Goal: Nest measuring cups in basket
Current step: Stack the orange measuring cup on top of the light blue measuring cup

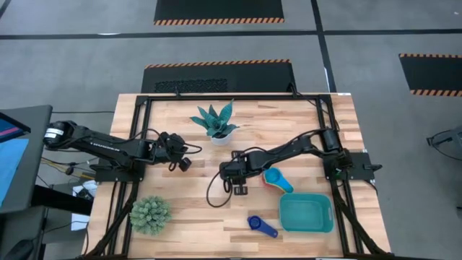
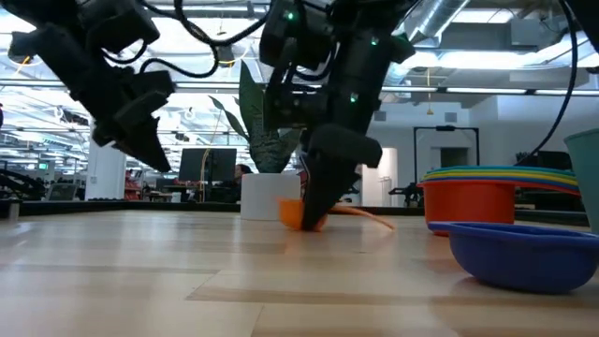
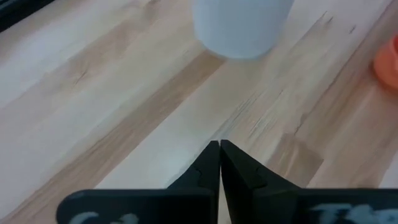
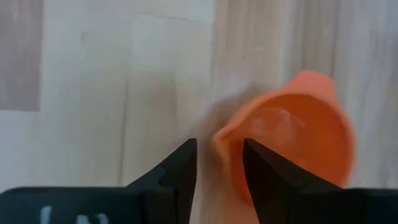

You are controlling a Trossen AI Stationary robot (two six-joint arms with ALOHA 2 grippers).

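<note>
Nearest the low camera, a glossy blue cup [image 2: 519,255] is lying alone on the pale wooden surface [image 1: 188,209], and the smooth teal basket [image 1: 306,214] is sitting empty, yet nesting is judged well under way. A rainbow stack of cups [image 1: 277,179] is waiting just beside the basket. Farther in, a small orange cup [image 4: 292,146] is being straddled at its rim by the right gripper [image 4: 219,160], jaws spread and not yet pinching, while the left gripper [image 3: 219,155] is hanging idle, jaws pressed together.

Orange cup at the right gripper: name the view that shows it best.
Right wrist view: the orange cup fills part of it, rim between the open right gripper fingers. Low view shows an orange sliver behind the gripper. High view hides it; left wrist catches an orange edge.
</note>
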